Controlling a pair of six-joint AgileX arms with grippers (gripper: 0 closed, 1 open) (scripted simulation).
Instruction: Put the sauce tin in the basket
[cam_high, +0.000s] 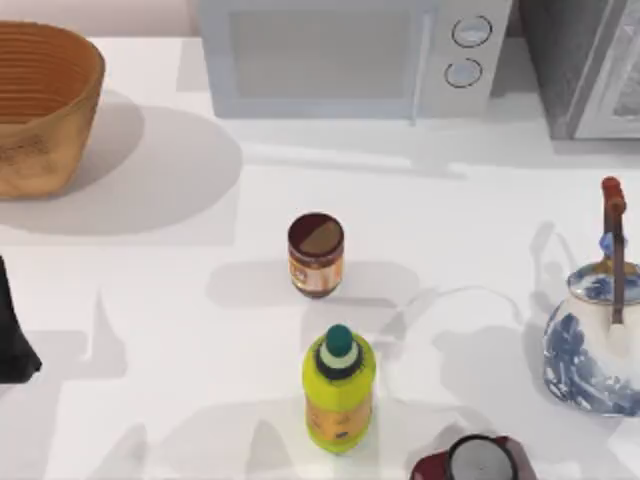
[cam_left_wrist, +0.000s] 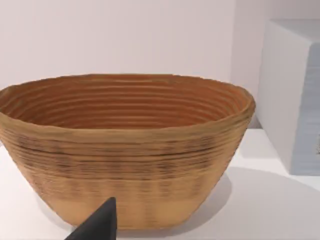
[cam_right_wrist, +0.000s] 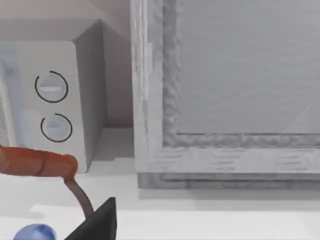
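My left arm sat parked at the table's left edge. A dark fingertip of my left gripper pointed toward the far side.

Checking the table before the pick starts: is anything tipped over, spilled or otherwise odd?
Nothing stands out. The sauce tin stands upright mid-table, the green-capped bottle upright just in front of it, the basket upright at far left, and the kettle upright at right. No spills.
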